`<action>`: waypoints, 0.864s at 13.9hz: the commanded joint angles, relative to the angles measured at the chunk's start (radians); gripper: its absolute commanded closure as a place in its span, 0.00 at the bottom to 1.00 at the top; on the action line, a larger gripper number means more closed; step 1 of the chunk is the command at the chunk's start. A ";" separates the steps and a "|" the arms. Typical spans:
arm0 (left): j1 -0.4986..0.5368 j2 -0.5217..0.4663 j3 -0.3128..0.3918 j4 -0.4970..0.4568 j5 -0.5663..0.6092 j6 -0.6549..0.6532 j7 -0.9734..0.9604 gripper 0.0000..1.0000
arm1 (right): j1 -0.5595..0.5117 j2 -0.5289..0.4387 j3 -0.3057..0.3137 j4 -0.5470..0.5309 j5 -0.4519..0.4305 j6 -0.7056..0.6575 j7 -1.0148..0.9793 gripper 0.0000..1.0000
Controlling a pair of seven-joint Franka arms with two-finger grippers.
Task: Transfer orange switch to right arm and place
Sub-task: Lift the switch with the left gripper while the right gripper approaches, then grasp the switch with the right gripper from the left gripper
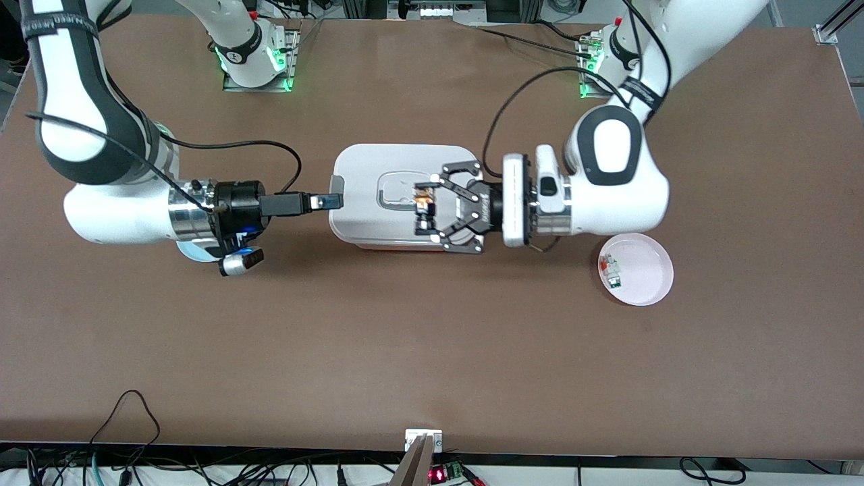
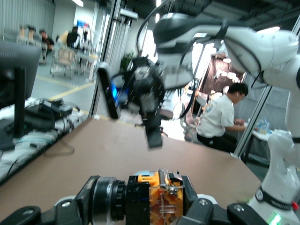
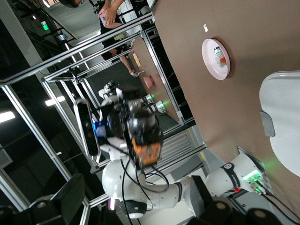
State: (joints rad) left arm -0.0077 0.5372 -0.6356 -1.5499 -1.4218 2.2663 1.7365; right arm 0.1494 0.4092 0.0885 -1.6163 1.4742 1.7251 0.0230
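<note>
Front cam: high, across the table [image 1: 432, 351], looks down at both bases along top edge; whole tabletop in frame, mid-distance. Left wrist cam: very close to its own gripper [image 2: 159, 206], faces level along table toward the right gripper [image 2: 153, 136]. Right wrist cam: rolled sideways, faces the left gripper [image 3: 145, 145], farther off. Front & right wrist both show the box [image 1: 398, 196] [image 3: 281, 117] and the plate [image 1: 641, 277] [image 3: 213, 58].
</note>
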 commanded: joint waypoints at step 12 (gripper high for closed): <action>-0.077 0.063 -0.004 0.070 -0.103 0.113 0.086 0.83 | 0.099 0.020 -0.001 -0.057 0.184 0.054 0.012 0.00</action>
State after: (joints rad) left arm -0.0796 0.5851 -0.6355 -1.5068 -1.4979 2.3737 1.7974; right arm 0.2201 0.4558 0.0915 -1.6442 1.6104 1.7392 0.0294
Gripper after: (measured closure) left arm 0.278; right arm 0.000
